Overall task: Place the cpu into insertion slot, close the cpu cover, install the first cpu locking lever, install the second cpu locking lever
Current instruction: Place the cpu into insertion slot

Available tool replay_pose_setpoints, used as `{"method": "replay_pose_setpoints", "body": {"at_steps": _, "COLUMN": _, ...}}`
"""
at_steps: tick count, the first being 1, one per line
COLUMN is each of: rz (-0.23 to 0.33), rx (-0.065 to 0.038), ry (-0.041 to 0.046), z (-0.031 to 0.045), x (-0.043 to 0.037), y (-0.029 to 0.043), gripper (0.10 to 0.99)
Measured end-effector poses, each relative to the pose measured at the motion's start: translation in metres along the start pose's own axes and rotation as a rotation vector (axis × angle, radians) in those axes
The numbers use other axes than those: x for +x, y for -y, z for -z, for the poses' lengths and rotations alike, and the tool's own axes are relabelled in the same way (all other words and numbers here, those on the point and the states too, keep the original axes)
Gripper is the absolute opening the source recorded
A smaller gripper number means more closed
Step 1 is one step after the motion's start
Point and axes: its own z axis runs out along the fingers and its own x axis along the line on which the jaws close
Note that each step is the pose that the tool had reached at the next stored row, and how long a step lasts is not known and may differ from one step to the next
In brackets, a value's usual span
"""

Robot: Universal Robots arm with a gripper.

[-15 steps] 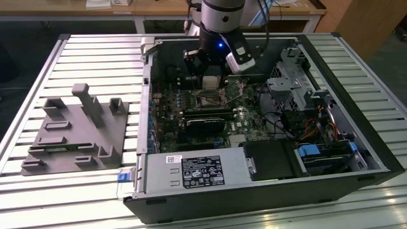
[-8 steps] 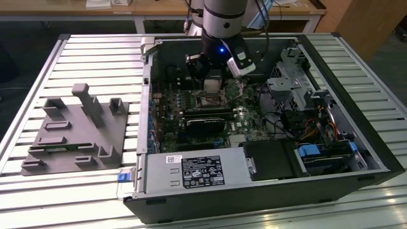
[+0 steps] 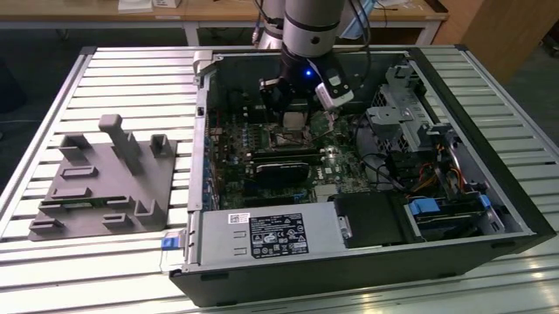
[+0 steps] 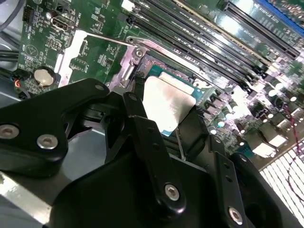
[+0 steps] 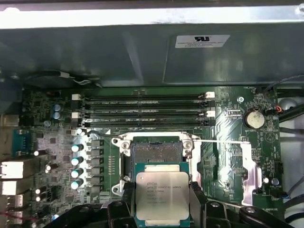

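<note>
The gripper (image 5: 162, 202) is squeezed tight on two sides of the cpu (image 5: 162, 190) — holding it flat, shiny side up, close by the open insertion slot (image 5: 156, 151) near the middle of the green board (image 5: 221, 156) — likely so it can go in straight.

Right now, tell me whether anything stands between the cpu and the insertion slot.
Nothing visible does. The gripper grips the cpu by two opposite edges. In the first wrist view the insertion slot lies right next to it, its dark centre uncovered.
</note>
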Motion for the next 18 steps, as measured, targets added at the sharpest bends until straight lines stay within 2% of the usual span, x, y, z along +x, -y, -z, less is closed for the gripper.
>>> {"method": "replay_pose_setpoints", "body": {"at_steps": 10, "rz": 0.000, "rx": 0.032, "ry": 0.0009, "z": -0.0148, "x": -0.0004, "y": -0.0094, "gripper": 0.537}}
{"method": "replay_pose_setpoints", "body": {"at_steps": 16, "rz": -0.003, "rx": 0.033, "ry": 0.0011, "z": -0.0154, "x": -0.0004, "y": -0.0095, "gripper": 0.537}}
{"method": "replay_pose_setpoints", "body": {"at_steps": 18, "rz": -0.029, "rx": 0.033, "ry": 0.0028, "z": -0.0156, "x": -0.0004, "y": -0.0095, "gripper": 0.537}}
